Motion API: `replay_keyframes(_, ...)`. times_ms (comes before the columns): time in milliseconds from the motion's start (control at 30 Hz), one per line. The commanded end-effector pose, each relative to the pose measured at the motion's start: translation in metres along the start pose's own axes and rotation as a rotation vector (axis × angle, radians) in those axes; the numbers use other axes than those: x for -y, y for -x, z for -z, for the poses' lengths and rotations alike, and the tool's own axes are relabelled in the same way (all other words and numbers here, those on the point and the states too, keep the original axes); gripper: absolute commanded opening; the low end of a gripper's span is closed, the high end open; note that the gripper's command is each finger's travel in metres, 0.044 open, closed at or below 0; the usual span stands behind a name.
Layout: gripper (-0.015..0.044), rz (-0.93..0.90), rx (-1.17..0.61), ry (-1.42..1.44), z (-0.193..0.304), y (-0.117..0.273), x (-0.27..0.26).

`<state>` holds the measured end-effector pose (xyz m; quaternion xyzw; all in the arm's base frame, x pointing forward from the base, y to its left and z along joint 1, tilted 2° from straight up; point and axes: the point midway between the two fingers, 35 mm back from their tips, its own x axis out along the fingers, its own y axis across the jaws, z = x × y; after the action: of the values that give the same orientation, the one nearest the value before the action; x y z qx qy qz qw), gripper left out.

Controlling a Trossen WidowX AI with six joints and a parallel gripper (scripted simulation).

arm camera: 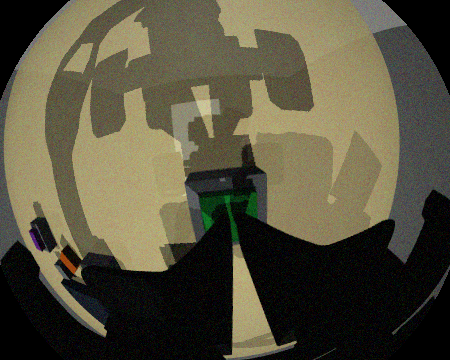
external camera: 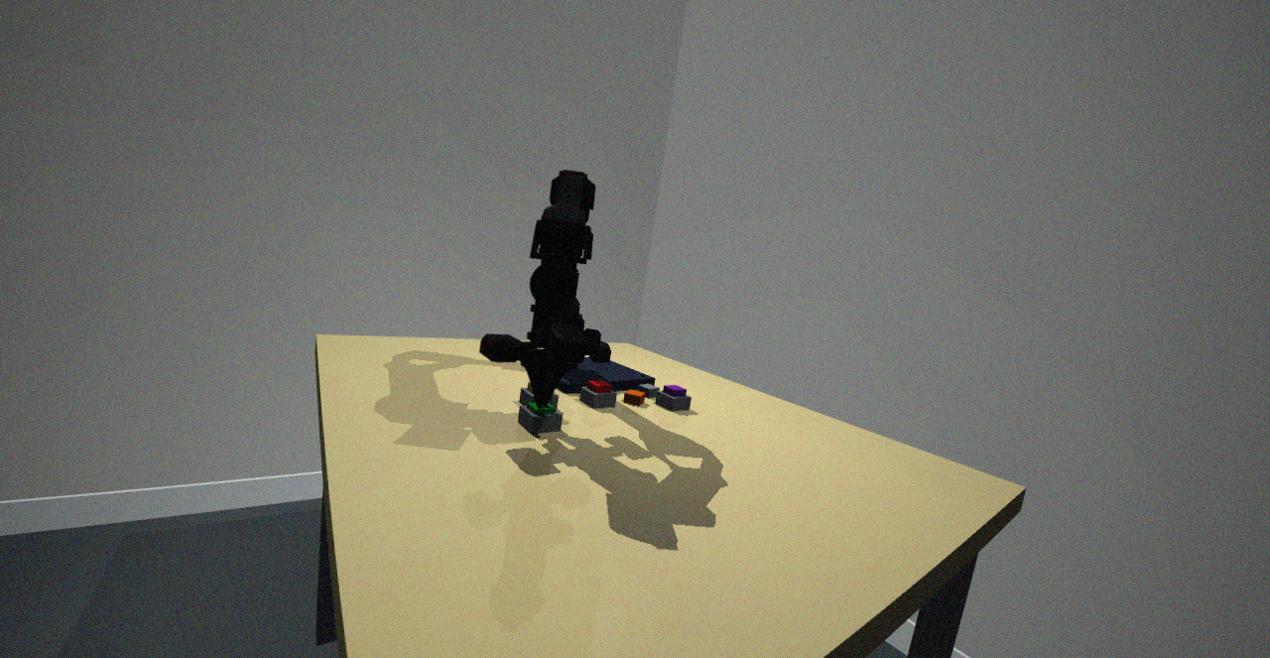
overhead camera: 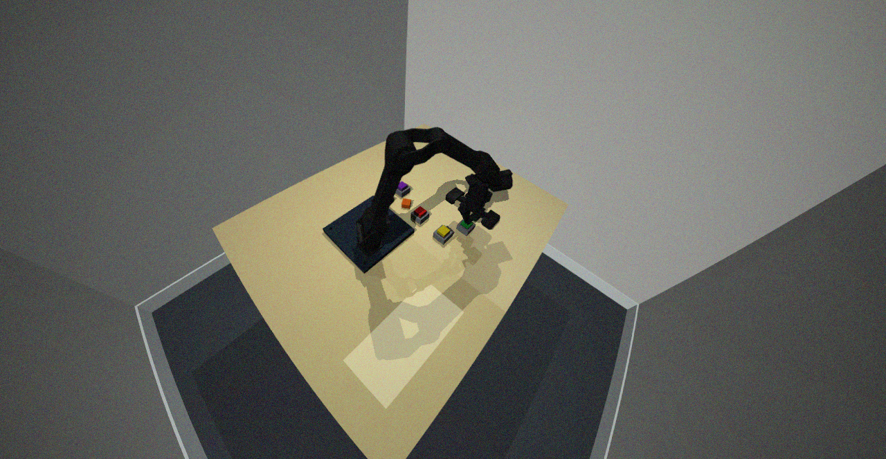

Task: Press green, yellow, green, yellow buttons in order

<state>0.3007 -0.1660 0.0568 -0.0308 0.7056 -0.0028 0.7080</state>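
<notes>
My gripper (overhead camera: 466, 220) (external camera: 542, 402) (arm camera: 232, 220) is shut and holds nothing. Its fingertips point down onto the top of the green button (overhead camera: 466, 226) (external camera: 534, 408) (arm camera: 211, 201) and appear to touch it. The green cap looks low in its grey housing; the fingers cover part of it, so its exact depth is hard to tell. The yellow button (overhead camera: 443, 231) stands just beside it, toward the arm's base, with its cap up. In the exterior view the yellow button is mostly hidden behind the green one and the gripper; in the wrist view the fingers hide its cap.
A red button (overhead camera: 420, 211) (external camera: 599, 385), an orange block (overhead camera: 406, 203) (external camera: 634, 397) (arm camera: 69, 262), a small grey block (external camera: 650, 390) and a purple button (overhead camera: 402, 185) (external camera: 675, 390) (arm camera: 36, 240) stand near the dark base plate (overhead camera: 347, 227).
</notes>
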Motion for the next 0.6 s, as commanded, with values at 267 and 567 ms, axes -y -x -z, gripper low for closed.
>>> replay_keyframes(267,0.0020,-0.003,0.000,0.003,0.000,-0.001,-0.001)
replay_keyframes(567,0.0020,-0.003,0.000,0.003,0.000,0.032,0.000)
